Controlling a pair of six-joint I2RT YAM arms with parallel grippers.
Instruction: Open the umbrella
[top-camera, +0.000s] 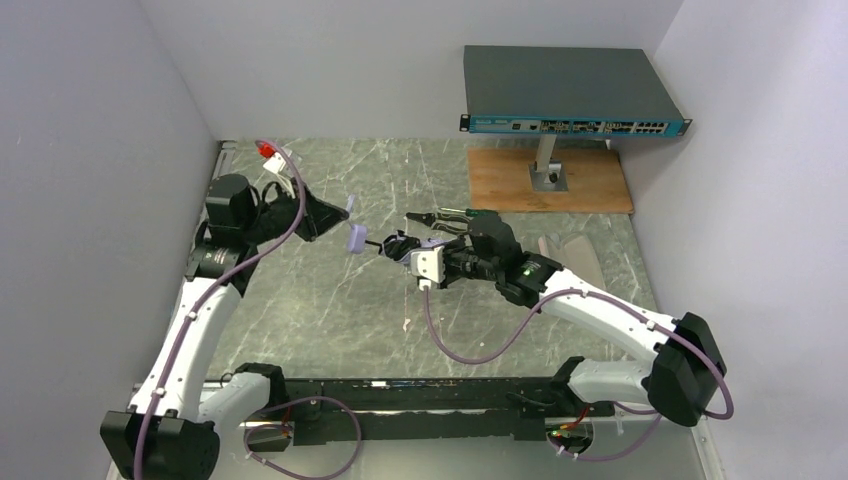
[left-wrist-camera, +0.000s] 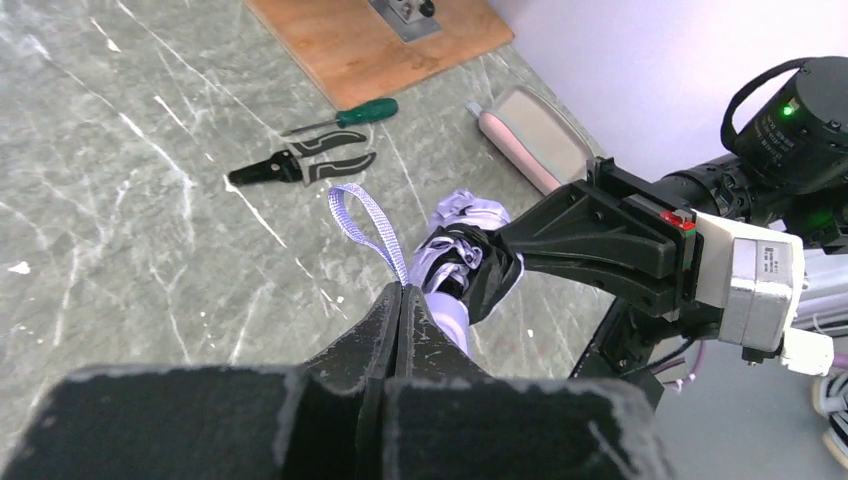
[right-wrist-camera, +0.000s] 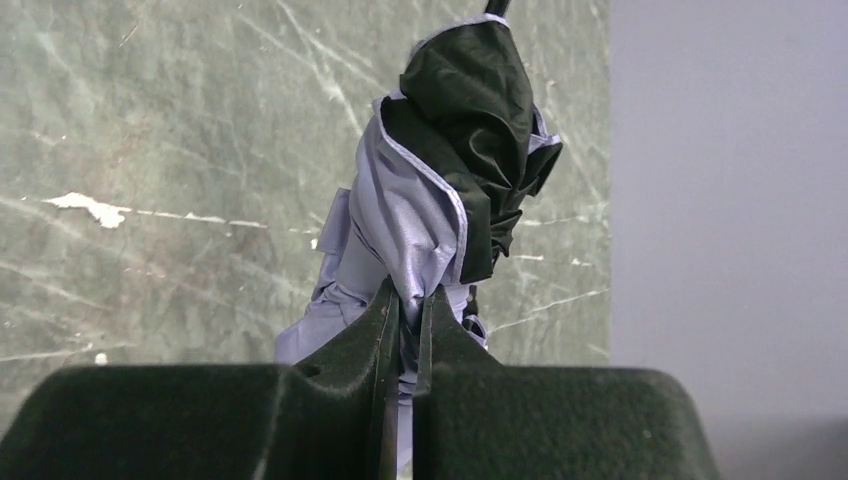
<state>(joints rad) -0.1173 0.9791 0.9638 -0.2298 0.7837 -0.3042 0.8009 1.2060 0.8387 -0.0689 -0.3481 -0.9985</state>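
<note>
The umbrella (left-wrist-camera: 462, 216) is held up over the middle of the green stone table (top-camera: 330, 310), between the two claws. It is not open. Its cloth is bunched up in a small bundle, pale purple on the outside and black on the inside.

The left claw (left-wrist-camera: 400, 295) comes in from the left. Its two black fingers are pressed tight together at the handle end of the umbrella. The small pale purple handle (top-camera: 356, 238) sits right beside the fingertips, and a thin purple strap (left-wrist-camera: 362, 222) loops out from between them. I cannot tell if the fingers pinch the handle itself or only the bottom of the strap.

The right claw (right-wrist-camera: 410, 295) comes in from the right. Its fingers are squeezed shut on the bunched cloth, with purple cloth caught between the tips and the black part sticking out past them. A thin black stick (top-camera: 373, 242) runs from the handle to the bundle.

On the table, farther back, lie a pair of black pliers (left-wrist-camera: 300, 168) and a screwdriver (left-wrist-camera: 345, 117) with a green handle, side by side. Behind them is a flat wooden board (top-camera: 550, 182) with a metal post that holds up a grey box (top-camera: 565, 85). A flat pale sleeve (left-wrist-camera: 535, 140) lies near the right wall.
</note>
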